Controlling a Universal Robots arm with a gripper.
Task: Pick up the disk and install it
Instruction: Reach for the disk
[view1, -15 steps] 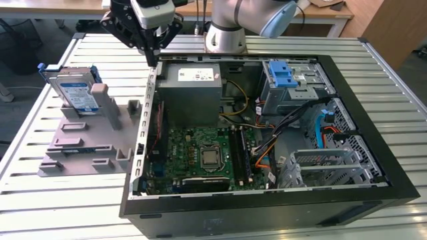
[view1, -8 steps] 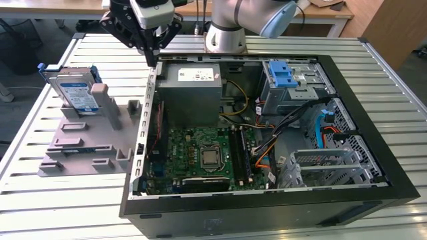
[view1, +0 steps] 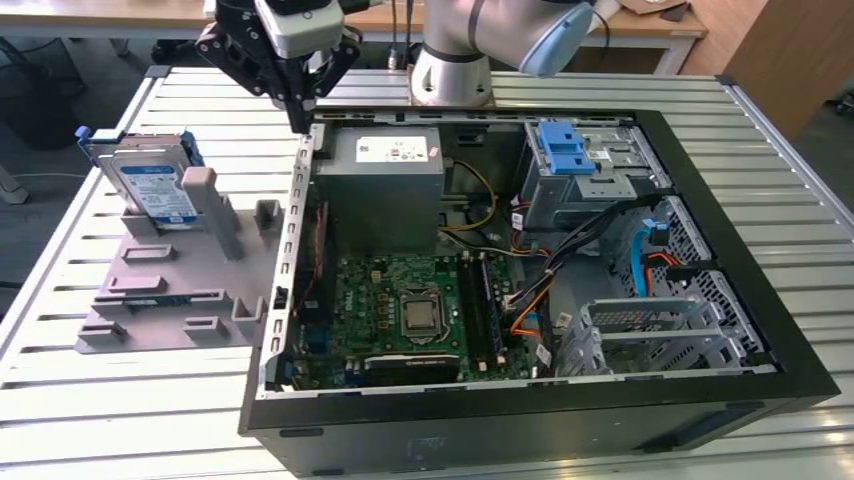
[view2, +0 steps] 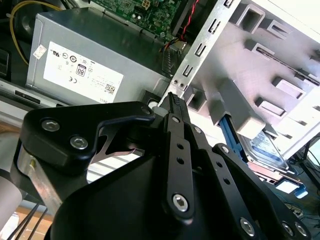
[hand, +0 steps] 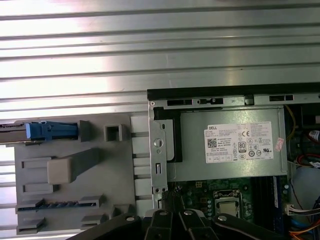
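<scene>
Exterior view — gripper (view1: 302, 113) pinched together, empty, over the computer case (view1: 507, 405) — disk (view1: 151, 188) well apart.

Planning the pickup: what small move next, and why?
Probably shift the gripper toward the exterior view's left, over the silver metal disk with blue side rails: it stands on edge in the grey plastic fixture plate, untouched, while the shut gripper hangs at the black computer case's wall.

On the desk (view1: 120, 420): computer case (view1: 507, 402), lying open. Just beside the case, at the exterior view's left: fixture plate (view1: 160, 300), with the disk (view1: 150, 188) upright on edge at its far end. Inside the case, far left corner: power supply (view1: 378, 190). Above that corner's rim: tool (view1: 302, 118).
</scene>
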